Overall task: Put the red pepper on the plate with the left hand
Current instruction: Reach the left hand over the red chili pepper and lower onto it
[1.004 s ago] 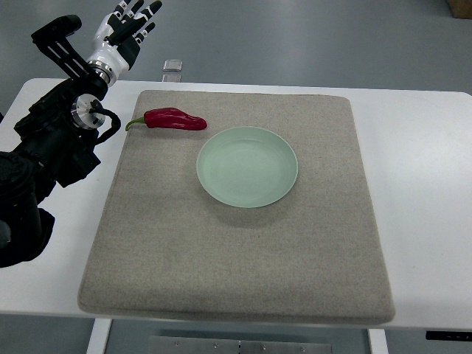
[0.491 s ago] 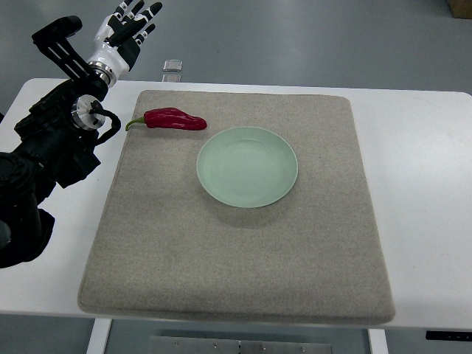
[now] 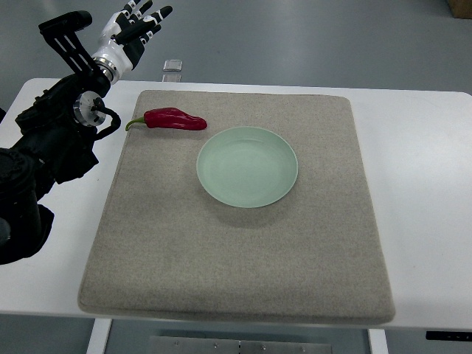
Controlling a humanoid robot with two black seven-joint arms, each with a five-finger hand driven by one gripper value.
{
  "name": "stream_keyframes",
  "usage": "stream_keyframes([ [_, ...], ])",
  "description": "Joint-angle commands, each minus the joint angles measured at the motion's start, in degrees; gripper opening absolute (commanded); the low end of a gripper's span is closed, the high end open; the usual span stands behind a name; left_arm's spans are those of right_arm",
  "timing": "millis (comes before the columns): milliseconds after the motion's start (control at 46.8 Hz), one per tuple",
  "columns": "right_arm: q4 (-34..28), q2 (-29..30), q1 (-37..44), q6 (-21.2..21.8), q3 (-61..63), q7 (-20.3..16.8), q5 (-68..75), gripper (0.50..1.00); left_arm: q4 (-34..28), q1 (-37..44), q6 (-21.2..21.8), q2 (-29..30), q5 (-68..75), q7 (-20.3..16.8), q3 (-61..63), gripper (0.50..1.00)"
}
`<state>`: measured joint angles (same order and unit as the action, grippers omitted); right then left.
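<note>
Where the top view looks down on the work: red pepper [image 3: 174, 119] lying flat on the grey felt mat [image 3: 243, 273], close to the mat's far left corner. Glossy and deep red, long and tapered, with a thin green stem curling out at its left end just inside the mat's left edge; blunt tip pointing right toward the plate. Resting apart from the pale green plate [image 3: 247, 167], just off the plate's far left rim, not touching it. Plate round, shallow and bare inside, sitting a little beyond the mat's middle, toward the far edge.

Left hand [image 3: 131, 28] raised above and beyond the table's far edge, over grey floor, up and to the left of the pepper and well apart from it. Fingers [image 3: 151, 16] spread and relaxed, grasping nothing. Black left arm coming in from the picture's left edge, over the white table [image 3: 424, 162] beside the mat's left border.

Broad bare mat open to the right of the plate and toward the near edge. White tabletop showing on both sides of the mat. Small clear block [image 3: 172, 66] at the table's far edge, behind the pepper.
</note>
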<state>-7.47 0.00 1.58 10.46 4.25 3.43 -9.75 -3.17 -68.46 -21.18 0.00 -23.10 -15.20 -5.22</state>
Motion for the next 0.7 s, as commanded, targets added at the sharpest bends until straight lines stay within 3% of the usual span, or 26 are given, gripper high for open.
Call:
stream_keyframes([
  [0, 0.0, 0.0, 0.0, 0.0, 0.0, 0.0, 0.0, 0.932, 0.9, -0.3, 0.0, 0.0, 4.9, 0.1, -0.1, 0.988],
  [470, 0.0, 0.0, 0.0, 0.0, 0.0, 0.0, 0.0, 0.932, 4.6, -1.2, -0.1, 0.1, 31.5, 0.0, 0.1, 0.988],
  [683, 0.0, 0.0, 0.0, 0.0, 0.0, 0.0, 0.0, 0.932, 9.8, -3.2, -0.1, 3.7, 44.4, 0.0, 0.2, 0.988],
])
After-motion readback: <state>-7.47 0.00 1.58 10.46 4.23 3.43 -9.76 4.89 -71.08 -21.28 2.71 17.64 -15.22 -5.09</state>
